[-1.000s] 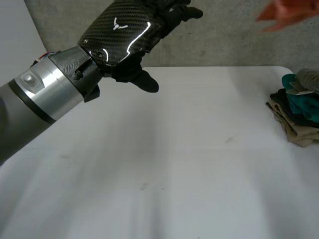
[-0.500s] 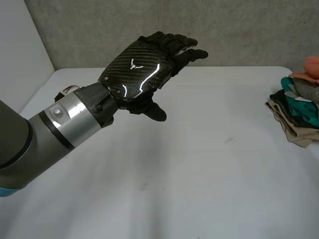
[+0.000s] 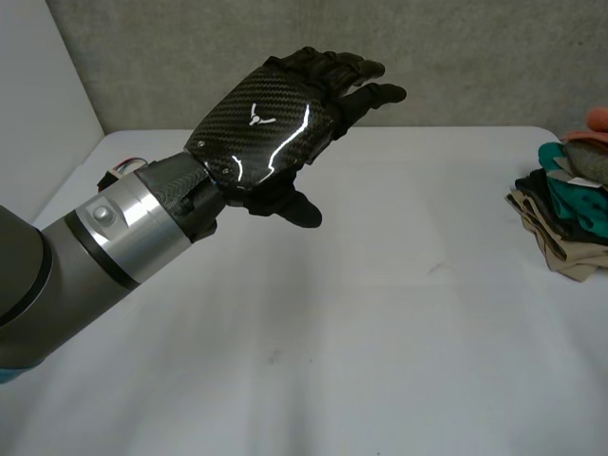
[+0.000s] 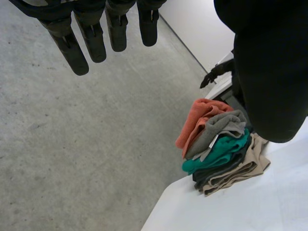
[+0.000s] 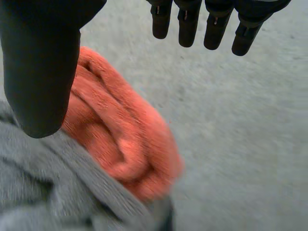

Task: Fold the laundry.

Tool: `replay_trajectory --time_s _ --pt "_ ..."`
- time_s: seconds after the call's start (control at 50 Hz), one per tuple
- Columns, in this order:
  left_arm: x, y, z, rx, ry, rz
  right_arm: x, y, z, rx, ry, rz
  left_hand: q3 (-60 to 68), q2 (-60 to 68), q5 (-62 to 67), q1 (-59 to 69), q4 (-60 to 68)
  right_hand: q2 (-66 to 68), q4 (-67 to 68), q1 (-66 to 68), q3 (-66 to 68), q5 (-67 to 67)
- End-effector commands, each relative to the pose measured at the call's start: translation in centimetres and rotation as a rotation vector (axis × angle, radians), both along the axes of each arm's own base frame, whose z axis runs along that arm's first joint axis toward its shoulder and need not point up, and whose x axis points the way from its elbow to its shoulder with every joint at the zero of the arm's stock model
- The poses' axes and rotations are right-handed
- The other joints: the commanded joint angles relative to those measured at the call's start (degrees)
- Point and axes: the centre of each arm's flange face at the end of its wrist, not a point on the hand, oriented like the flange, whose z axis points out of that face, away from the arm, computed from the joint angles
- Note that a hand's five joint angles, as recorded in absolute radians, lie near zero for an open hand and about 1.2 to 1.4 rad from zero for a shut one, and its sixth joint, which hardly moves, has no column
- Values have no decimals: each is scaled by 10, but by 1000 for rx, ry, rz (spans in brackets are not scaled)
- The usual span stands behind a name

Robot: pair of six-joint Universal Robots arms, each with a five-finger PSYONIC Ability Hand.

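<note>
1 laundry pile (image 4: 219,151), 5 colours | 1 left hand (image 3: 261,128), fingers straight

1. Bright, soft, even light lies across the white table (image 3: 399,313).
2. White glare streaks the glossy back of the left hand (image 3: 261,133), upper centre of the head view.
3. The stack of clothes (image 3: 570,218) at the right edge is dim in its folds.

A small stack of folded cloths (image 3: 566,214) is sitting at the right edge of the white table (image 3: 380,323), near its far corner. An orange fleecy cloth (image 4: 198,120) is lying on top and drooping over the stack's side, with a grey knit cloth (image 4: 221,126) under it, then a teal cloth (image 4: 219,153), then what may be a black layer (image 4: 214,173). A beige cloth (image 4: 238,172) is lying at the bottom, touching the tabletop.
</note>
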Motion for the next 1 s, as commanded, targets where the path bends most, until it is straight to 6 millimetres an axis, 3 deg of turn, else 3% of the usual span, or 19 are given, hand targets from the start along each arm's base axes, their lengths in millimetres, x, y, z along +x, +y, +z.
replay_trajectory --time_s 0.02,0.1,0.12,0.18,0.2,0.26,0.28,0.34,0.36,0.38,0.42,0.44,0.46,0.52,0.58,0.66,0.82,1.0 --pt "1 0 -1 3 -1 2 -41 22 15 91 280 -274 -18 -18 -26 -10 -16 -19 -17 -26 -17 -26" --pt "1 1 8 -17 14 2 -65 24 40 91 476 -542 -18 -18 -26 -10 -16 -19 -17 -26 -17 -26" --pt "1 2 14 -31 27 0 -68 21 54 55 529 -641 -18 -18 -26 -10 -16 -19 -17 -26 -17 -26" --pt "2 2 28 -54 56 4 -59 15 77 -42 562 -737 -18 -18 -26 -10 -16 -19 -17 -26 -17 -26" --pt "3 3 40 -65 86 10 -45 12 95 -131 572 -761 -18 -18 -26 -10 -16 -19 -17 -26 -17 -26" --pt "7 2 60 -79 143 32 -12 10 121 -273 562 -728 -18 -18 -26 -10 -16 -19 -17 -26 -17 -26" --pt "11 0 75 -84 192 58 17 11 135 -354 537 -671 -18 -18 -26 -10 -16 -19 -17 -26 -17 -26" --pt "20 -6 95 -86 275 120 62 17 148 -441 480 -563 -18 -18 -26 -10 -16 -19 -17 -26 -17 -26" --pt "29 -12 106 -86 330 174 91 25 151 -473 435 -480 -18 -18 -26 -10 -16 -19 -17 -26 -17 -26" --pt "34 -15 111 -86 357 205 105 29 153 -486 411 -434 -18 -18 -26 -10 -16 -19 -17 -26 -17 -26" --pt "45 -21 117 -87 399 270 131 37 149 -488 358 -338 -18 -18 -26 -10 -16 -19 -17 -26 -17 -26" --pt "56 -29 119 -87 427 343 158 45 142 -474 298 -231 -18 -18 -26 -10 -16 -19 -17 -26 -17 -26" --pt "61 -34 119 -87 439 382 174 50 139 -466 265 -175 -18 -18 -26 -10 -16 -19 -17 -26 -17 -26" --pt "82 -53 107 -56 444 529 225 72 115 -375 164 14 -18 -18 -26 -10 -16 -19 -17 -26 -17 -26" --pt "97 -67 82 -5 393 644 260 94 89 -256 119 133 -18 -18 -26 -10 -16 -19 -17 -26 -17 -26" --pt "108 -76 49 28 288 726 288 117 63 -117 106 214 -18 -18 -26 -10 -16 -19 -17 -26 -17 -26" --pt "110 -72 25 16 208 750 302 135 40 14 141 191 -18 -18 -26 -10 -16 -19 -17 -26 -17 -26" --pt "104 -67 22 25 203 725 306 143 43 -7 173 137 -18 -18 -26 -10 -16 -19 -17 -26 -17 -26"
